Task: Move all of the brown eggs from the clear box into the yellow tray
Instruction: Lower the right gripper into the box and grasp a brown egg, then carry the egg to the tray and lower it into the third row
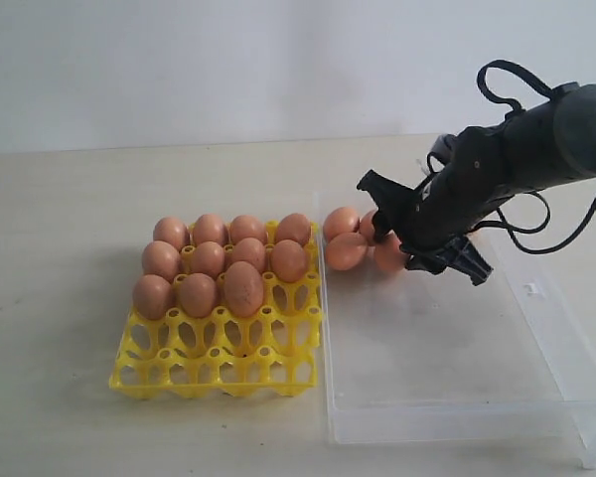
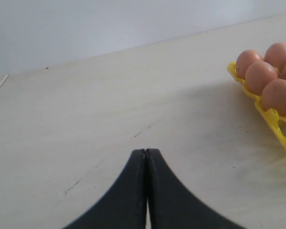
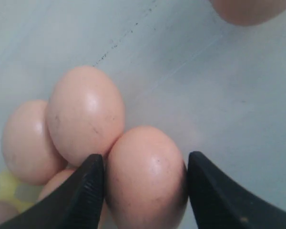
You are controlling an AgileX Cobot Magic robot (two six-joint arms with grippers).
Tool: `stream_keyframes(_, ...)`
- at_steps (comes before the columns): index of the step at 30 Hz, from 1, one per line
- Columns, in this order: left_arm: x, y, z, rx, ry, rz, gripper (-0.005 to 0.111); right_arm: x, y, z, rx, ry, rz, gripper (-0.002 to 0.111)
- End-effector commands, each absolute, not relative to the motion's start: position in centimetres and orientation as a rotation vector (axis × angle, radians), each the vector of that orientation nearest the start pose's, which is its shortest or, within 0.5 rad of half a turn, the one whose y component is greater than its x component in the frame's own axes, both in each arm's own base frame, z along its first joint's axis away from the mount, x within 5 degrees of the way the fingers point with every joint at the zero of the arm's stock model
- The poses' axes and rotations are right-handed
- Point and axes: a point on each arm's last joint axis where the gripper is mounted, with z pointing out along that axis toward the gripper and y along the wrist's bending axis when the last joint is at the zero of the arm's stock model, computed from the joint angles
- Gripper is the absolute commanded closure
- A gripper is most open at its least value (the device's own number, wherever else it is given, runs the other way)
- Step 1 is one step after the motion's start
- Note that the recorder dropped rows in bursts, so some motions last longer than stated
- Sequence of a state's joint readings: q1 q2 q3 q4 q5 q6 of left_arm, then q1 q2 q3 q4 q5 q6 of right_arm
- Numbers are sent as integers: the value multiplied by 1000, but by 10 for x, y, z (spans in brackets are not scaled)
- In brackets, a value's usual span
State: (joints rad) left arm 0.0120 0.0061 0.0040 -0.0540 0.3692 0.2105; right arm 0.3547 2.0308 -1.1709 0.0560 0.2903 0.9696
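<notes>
**Right fingers astride an egg in the box; left fingers together over bare bench**

Exterior view: the tray (image 1: 219,373) lies on the bench (image 1: 60,219), left of the box (image 1: 437,348) and just beside it. Eleven eggs (image 1: 207,258) stand in the tray's cups: four in the far row, four in the next and three in the third. The nearer cups hold none. A small cluster of eggs lies in the box's far left corner, close to the tray. The right arm (image 1: 536,149) reaches in from the right, and the right fingers (image 1: 382,204) are down at that cluster, spread apart, with one egg (image 1: 387,255) between them.

Left wrist view: the left fingers (image 2: 133,191) are pressed together, holding nothing, over bare bench (image 2: 109,109). One edge of the tray (image 2: 271,119) with several eggs (image 2: 260,76) shows at the side.

Right wrist view: the right fingers (image 3: 81,195) stand apart, one on each side of an egg (image 3: 145,176) and right against its flanks. Whether they press on it cannot be told. That egg touches a second egg (image 3: 83,114), and others lie beyond them on the box floor (image 3: 205,86).
</notes>
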Motion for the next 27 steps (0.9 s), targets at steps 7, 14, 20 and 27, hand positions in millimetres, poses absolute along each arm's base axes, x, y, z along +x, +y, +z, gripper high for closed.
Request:
stream_keyframes(7,53,-1,181,140,1839,94,107,312,187,203,-464,1927,525,108)
stream_keyframes(14,53,-1,181,140,1839,94,107,289,222,155,-682,1930,673,108)
stream_keyframes(20,53,-1,181,140,1839,94,107,291,222,125,-669,2029,651,108)
stream_keyframes(27,53,-1,181,140,1839,94,107,293,218,118,-654,2086,594,108)
